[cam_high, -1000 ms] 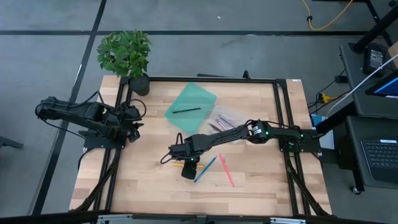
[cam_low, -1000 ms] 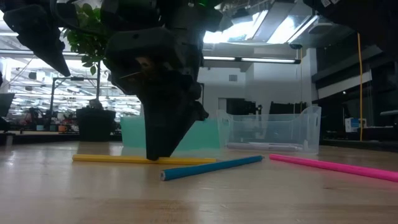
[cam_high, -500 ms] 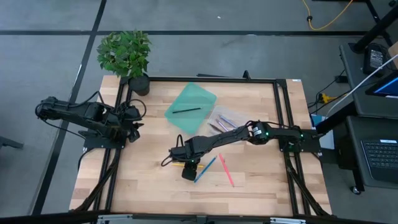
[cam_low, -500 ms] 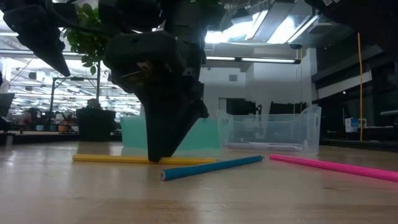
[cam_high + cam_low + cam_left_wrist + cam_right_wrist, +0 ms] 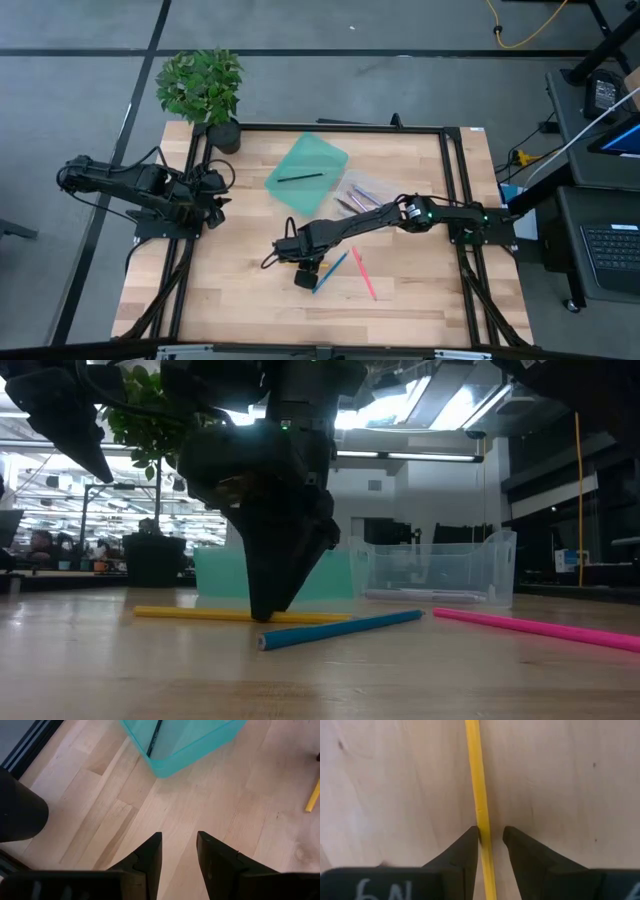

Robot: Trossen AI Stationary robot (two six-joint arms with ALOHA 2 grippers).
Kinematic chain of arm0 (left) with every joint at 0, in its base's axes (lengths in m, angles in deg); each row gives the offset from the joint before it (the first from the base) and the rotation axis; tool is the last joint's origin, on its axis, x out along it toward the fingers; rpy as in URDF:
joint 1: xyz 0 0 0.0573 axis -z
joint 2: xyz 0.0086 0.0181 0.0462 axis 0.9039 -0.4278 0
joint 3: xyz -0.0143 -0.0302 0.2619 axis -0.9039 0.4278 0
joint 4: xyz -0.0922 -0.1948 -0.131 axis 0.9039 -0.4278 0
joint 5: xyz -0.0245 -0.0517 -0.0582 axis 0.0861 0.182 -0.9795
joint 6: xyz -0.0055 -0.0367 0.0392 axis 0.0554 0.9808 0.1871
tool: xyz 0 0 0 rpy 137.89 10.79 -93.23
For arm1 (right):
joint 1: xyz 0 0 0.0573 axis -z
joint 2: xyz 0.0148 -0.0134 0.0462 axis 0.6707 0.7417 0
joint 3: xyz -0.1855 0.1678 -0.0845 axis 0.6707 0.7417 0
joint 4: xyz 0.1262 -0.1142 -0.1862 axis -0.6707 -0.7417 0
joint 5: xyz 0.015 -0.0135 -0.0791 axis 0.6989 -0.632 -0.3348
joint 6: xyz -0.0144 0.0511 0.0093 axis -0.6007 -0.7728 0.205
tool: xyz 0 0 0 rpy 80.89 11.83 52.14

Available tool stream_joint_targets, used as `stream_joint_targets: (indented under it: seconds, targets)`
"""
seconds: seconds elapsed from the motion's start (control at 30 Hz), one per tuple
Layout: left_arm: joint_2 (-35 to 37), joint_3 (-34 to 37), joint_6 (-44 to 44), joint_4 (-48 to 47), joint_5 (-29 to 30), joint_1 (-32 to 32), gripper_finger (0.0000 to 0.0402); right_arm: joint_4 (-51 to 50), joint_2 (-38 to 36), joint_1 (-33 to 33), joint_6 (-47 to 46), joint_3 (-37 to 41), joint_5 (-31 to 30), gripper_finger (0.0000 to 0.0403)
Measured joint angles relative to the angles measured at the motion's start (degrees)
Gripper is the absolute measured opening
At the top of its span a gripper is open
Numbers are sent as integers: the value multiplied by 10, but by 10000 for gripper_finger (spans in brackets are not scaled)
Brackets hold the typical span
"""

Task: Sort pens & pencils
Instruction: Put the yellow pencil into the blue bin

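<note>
Yellow stick [image 5: 481,795] on table, between right tool's [image 5: 490,840] fingers

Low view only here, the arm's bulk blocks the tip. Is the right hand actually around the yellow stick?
Observer: Yes. In the right wrist view the yellow stick runs between the right hand's fingers. One finger touches it; the other stands off with a gap.
Operator: Left arm anywhere near?
Observer: No. From above, the left hand sits at the left edge of the table, open.
Operator: Anything in the teal tray?
Observer: One black stick lies in the teal tray.
</note>
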Motion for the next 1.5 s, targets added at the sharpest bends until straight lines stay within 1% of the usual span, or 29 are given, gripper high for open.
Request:
stream_joint_targets:
  seconds: [0.33, 0.57, 0.7, 0.9, 1.0, 1.3, 1.5]
  targets:
    - [0, 0, 0, 0, 0, 0, 115, -20, 0, 4, 4, 0, -33, 110]
    - [0, 0, 0, 0, 0, 0, 115, -27, 0, 11, 17, 1, -41, 108]
    - [0, 0, 0, 0, 0, 0, 115, -28, 0, 13, 20, 1, -43, 86]
    - [0, 0, 0, 0, 0, 0, 115, -29, 0, 13, 37, 1, -47, 32]
    - [0, 0, 0, 0, 0, 0, 115, -29, 0, 13, 47, 1, -47, 13]
    - [0, 0, 0, 0, 0, 0, 115, -33, 0, 17, 49, 2, -102, 16]
    - [0, 0, 0, 0, 0, 0, 115, -38, -1, 21, 48, 1, -92, 2]
